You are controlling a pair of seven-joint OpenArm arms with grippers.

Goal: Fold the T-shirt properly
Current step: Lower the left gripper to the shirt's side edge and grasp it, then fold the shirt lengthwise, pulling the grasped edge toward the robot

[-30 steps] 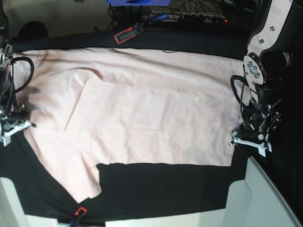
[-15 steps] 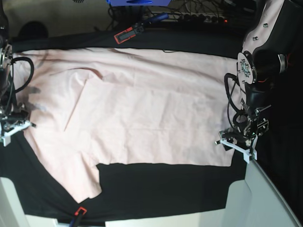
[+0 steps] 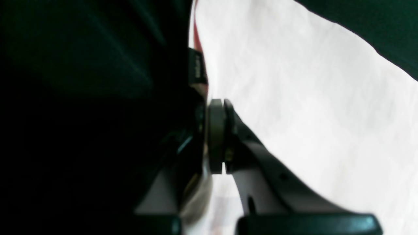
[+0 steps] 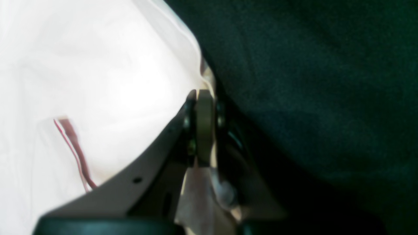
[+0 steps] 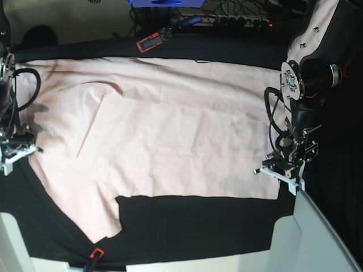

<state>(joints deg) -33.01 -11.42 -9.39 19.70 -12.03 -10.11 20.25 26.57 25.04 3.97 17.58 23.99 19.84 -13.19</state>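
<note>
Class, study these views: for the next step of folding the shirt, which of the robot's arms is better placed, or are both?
Both. The left gripper and right gripper are each shut on opposite edges of the T-shirt, so they can probably lift together.

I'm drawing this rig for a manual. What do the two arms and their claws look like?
Both arms are black. The left arm has a pale shell with small dark dots and a round white toothed disc, with looped black cables below. The left claw and right claw have black fingers with small holes, tipped with olive pads. Thin red and white wires run alongside.
</note>
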